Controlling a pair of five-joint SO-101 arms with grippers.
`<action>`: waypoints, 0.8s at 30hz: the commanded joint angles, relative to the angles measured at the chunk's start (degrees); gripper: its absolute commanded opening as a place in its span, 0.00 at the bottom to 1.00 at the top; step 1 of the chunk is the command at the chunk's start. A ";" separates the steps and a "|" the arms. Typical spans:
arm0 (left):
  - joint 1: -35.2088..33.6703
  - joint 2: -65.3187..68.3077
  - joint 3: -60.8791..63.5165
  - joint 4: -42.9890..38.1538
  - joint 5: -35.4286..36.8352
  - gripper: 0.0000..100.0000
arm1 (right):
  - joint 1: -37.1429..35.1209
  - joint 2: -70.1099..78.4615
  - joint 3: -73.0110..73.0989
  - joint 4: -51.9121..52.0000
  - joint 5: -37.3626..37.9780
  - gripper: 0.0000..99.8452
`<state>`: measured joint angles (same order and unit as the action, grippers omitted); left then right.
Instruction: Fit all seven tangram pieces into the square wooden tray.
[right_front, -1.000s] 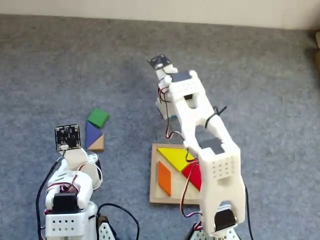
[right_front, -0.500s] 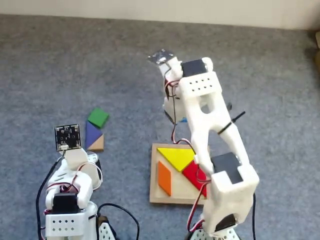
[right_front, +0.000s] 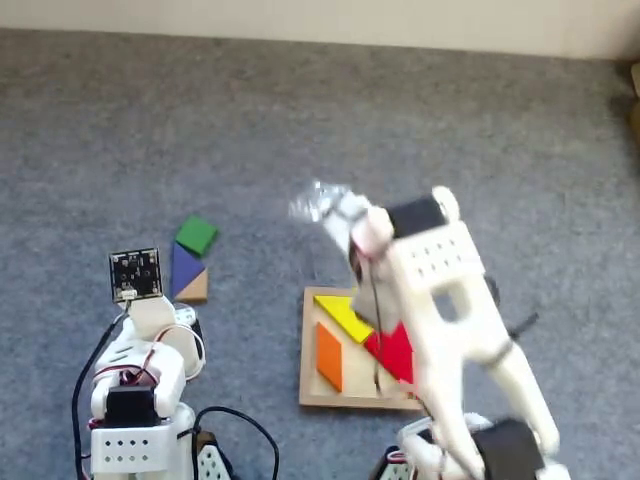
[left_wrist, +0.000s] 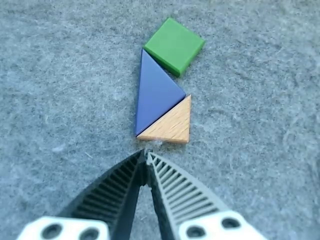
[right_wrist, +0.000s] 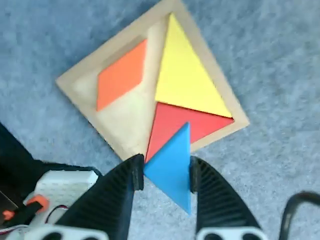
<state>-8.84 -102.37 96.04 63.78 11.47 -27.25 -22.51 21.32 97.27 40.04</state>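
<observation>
Clamping the light-blue triangle (right_wrist: 170, 172), the right gripper (right_wrist: 165, 162) hangs, seemingly above the tray (right_wrist: 75, 82) holding yellow triangle (right_wrist: 187, 80), orange parallelogram (right_wrist: 121, 74) and red triangle (right_wrist: 172, 125). Green square (left_wrist: 174, 46), navy triangle (left_wrist: 154, 95) and wooden triangle (left_wrist: 172, 125) lie left, by the closed, empty left gripper (left_wrist: 146, 157).

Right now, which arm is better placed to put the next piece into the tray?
Right. The right gripper holds the light blue triangle at the edge of the tray. The left gripper is shut and empty, beside the wooden triangle, away from the tray.
</observation>
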 joint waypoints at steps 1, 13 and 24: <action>-0.75 -0.13 1.19 0.09 -0.35 0.00 | -0.48 -12.97 12.62 -6.20 6.59 0.08; -0.75 -0.13 1.19 0.09 -0.35 0.00 | -0.57 -41.10 45.41 -22.46 41.58 0.08; -0.75 -0.13 1.19 0.09 -0.35 0.00 | -2.86 -43.21 55.60 -33.98 50.55 0.08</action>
<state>-8.84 -102.37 96.04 63.78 11.47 -27.78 -64.70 76.53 66.24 88.40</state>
